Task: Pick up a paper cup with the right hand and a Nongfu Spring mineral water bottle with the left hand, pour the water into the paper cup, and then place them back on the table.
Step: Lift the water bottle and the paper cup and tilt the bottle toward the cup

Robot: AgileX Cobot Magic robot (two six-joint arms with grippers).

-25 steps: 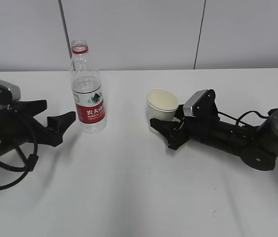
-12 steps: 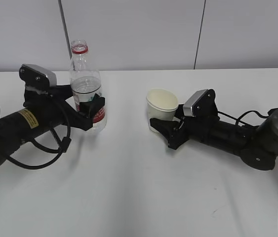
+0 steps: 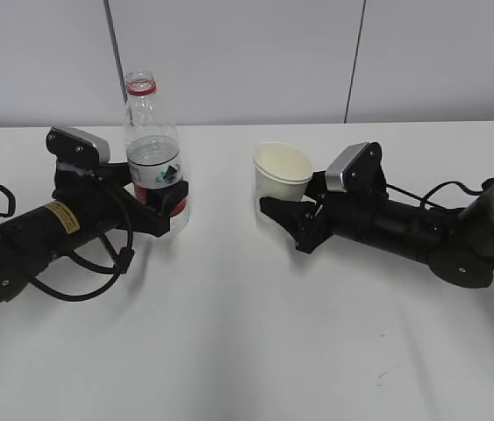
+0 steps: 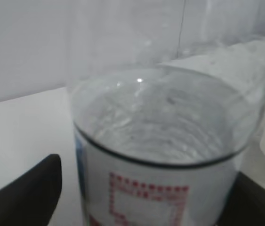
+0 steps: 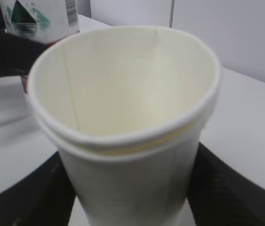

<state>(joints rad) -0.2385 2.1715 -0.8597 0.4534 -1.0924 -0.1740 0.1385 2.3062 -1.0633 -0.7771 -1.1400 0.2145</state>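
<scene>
Jaws: left hand (image 3: 166, 197) flanks bottle (image 3: 153, 153), contact unclear — right hand (image 3: 292, 213) grips cup (image 3: 282, 173).

In the left wrist view the Nongfu Spring mineral water bottle (image 4: 163, 155) fills the picture, blurred, its neck and base cut off, and only dark corners of the left hand (image 4: 21, 195) show. In the right wrist view the paper cup (image 5: 125, 127) loses its foot to the bottom edge. In the exterior view the cup's lower part sits behind the right hand (image 3: 292, 219).
</scene>
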